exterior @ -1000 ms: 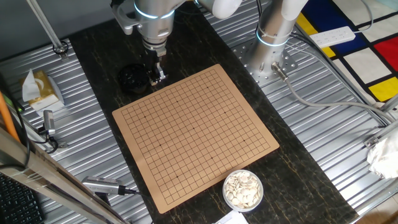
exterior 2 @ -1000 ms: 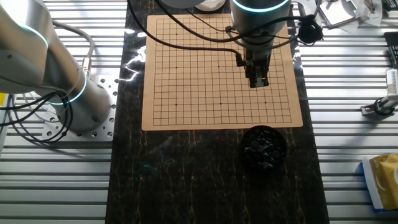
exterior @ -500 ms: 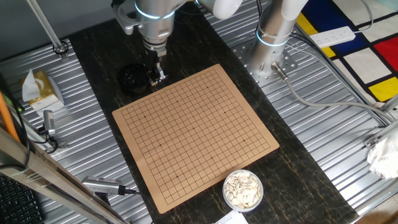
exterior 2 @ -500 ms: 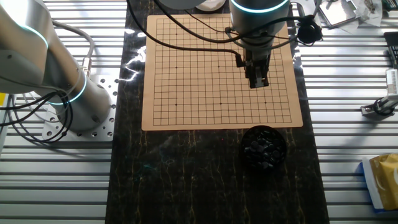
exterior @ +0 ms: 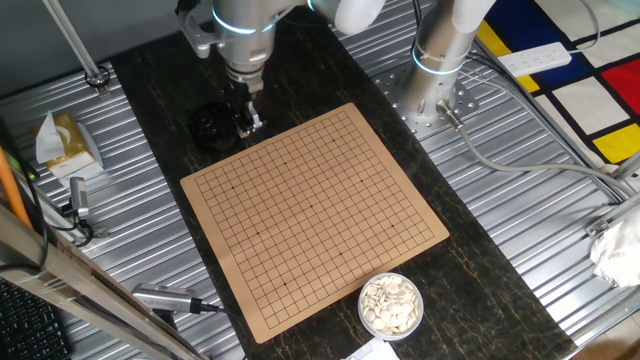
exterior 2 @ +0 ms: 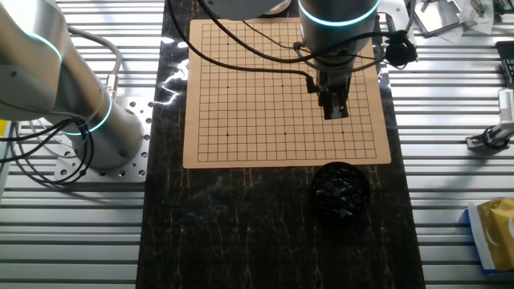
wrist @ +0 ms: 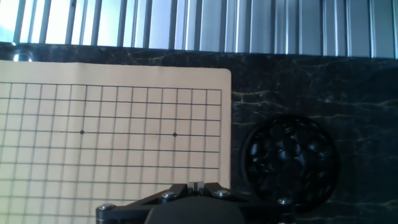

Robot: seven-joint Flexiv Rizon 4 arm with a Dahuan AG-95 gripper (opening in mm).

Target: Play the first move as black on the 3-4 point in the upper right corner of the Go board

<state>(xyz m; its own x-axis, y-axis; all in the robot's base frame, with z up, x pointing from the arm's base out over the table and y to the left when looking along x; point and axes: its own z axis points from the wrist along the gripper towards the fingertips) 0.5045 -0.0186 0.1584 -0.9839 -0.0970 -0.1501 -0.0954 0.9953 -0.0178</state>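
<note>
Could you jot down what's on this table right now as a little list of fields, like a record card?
Board: wooden Go board, grid bare, no stones played
Black stones: heaped in a dark bowl on the dark mat, just off the board's corner
White stones: in a round bowl off the opposite side
Tool: hanging over the board's edge near the black bowl
Tool's grip: shut; no stone visible in it
Move played: not yet
</note>
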